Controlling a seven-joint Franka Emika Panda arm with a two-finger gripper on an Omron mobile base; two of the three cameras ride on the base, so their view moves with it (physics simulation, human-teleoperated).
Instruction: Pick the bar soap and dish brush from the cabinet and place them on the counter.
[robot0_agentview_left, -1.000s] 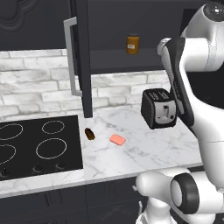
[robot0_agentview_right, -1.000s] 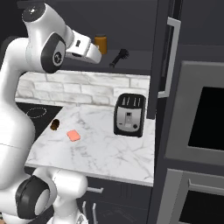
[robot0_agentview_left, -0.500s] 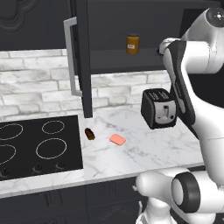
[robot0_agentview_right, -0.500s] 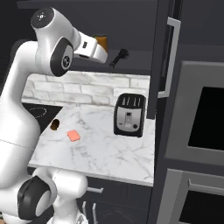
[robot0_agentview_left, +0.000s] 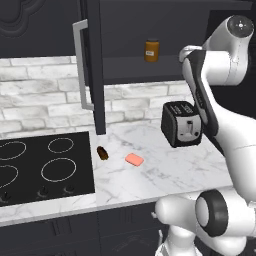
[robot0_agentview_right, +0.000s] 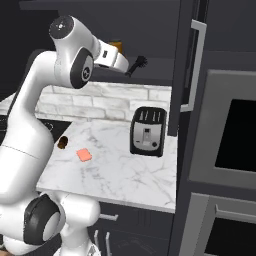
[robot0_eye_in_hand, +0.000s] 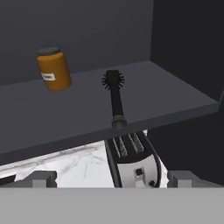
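Hand (robot0_eye_in_hand: 112, 178) empty, fingers spread wide apart at the bottom corners of the hand view, raised before the open cabinet (robot0_eye_in_hand: 183, 39). Just ahead, at frame centre: one dish brush (robot0_eye_in_hand: 114, 95), black, thin straight handle, round bristly head pointing away, lying flat on the dark shelf with its handle end at the shelf's front edge. Upper left of it, well apart: one amber jar (robot0_eye_in_hand: 53, 69) with a dark lid, upright. Below the shelf: one black toaster (robot0_eye_in_hand: 133, 162) on the white marble tabletop (robot0_agentview_left: 165, 170). Lower centre of the left base view: one bar soap (robot0_agentview_left: 134, 160), flat, salmon-pink, on the tabletop; near its left, one dark brown lump (robot0_agentview_left: 102, 153) beside the black cooktop (robot0_agentview_left: 45, 167).
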